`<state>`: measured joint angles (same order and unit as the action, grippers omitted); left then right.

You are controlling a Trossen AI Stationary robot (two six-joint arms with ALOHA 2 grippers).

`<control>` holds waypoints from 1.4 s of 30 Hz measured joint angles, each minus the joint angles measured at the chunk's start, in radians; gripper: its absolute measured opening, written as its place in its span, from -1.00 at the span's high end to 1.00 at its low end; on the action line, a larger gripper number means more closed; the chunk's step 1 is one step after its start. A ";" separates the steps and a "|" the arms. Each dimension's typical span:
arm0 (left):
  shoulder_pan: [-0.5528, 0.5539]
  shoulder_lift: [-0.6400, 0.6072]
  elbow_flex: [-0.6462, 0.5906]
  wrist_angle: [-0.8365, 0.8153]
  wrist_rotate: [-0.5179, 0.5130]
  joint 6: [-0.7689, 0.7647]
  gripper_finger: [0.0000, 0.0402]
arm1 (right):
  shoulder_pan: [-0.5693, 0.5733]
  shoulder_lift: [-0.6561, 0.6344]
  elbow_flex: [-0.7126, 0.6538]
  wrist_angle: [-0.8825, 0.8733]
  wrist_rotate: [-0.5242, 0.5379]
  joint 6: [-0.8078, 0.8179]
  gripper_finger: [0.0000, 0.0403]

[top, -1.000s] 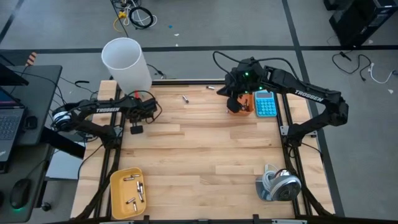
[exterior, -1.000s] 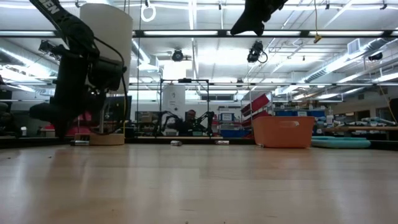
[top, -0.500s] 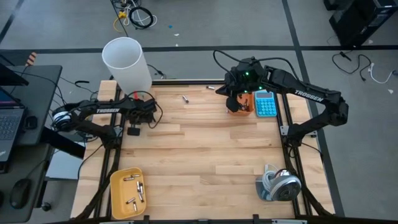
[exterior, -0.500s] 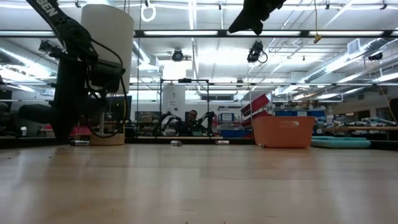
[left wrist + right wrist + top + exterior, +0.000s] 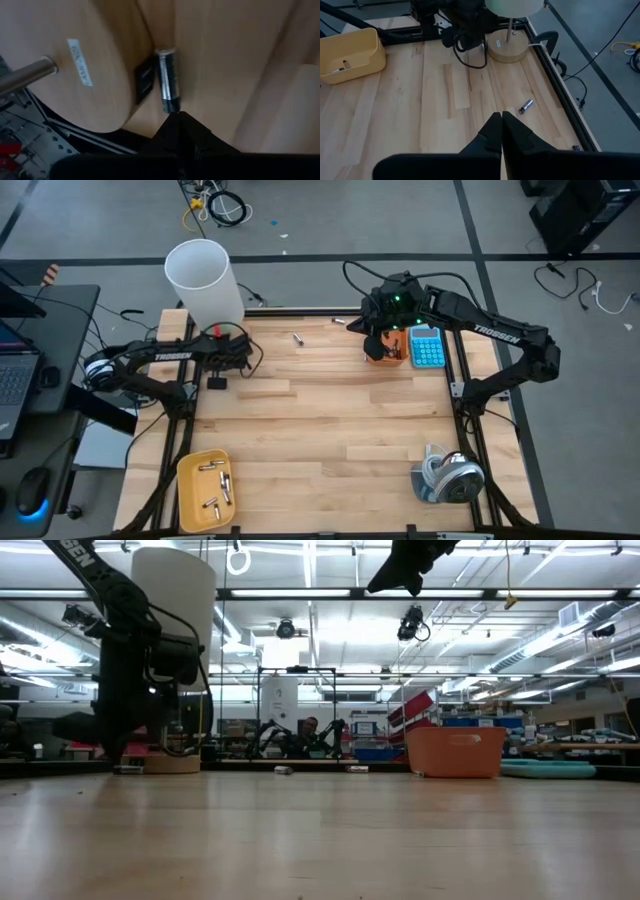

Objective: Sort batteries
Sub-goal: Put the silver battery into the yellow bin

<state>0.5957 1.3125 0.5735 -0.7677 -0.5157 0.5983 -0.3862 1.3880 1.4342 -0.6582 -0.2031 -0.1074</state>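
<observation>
At the far left of the overhead picture, part of a laptop sits off the table. Just right of it, the left arm, lettered TROSSEN in white, reaches toward the white lampshade-like cylinder in the upper left. Its left gripper is clenched with nothing between the fingers, and it has crept slightly toward the cylinder's round wooden base over the past second; in the level view the arm has swung a little to the right as well. The wrist camera shows the fingertips just short of a silvery battery lying against that base, beside a small black tag; a white sticker on the base carries print too small to read.

In the lower left, a yellow tray holds several batteries. Upper centre, two more loose batteries lie on the wooden table, well apart from the tray.

To the right, the right gripper, also clenched and empty, hangs above an orange bin exactly where it was a second ago; a blue calculator lies just beside the bin. This arm too reads TROSSEN. A roll of grey material sits lower right.
</observation>
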 joint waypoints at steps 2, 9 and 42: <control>0.013 0.000 0.000 0.014 -0.003 0.000 1.00 | 0.000 0.000 0.000 0.000 0.000 0.000 1.00; 0.042 0.000 0.000 0.030 0.003 0.001 1.00 | 0.000 0.000 0.000 0.000 0.000 0.000 1.00; -0.015 -0.002 0.052 -0.132 0.423 0.005 1.00 | 0.000 0.000 0.000 0.011 0.000 0.000 1.00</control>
<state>0.5804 1.3102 0.6251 -0.8996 -0.0927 0.6033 -0.3859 1.3884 1.4342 -0.6467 -0.2031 -0.1075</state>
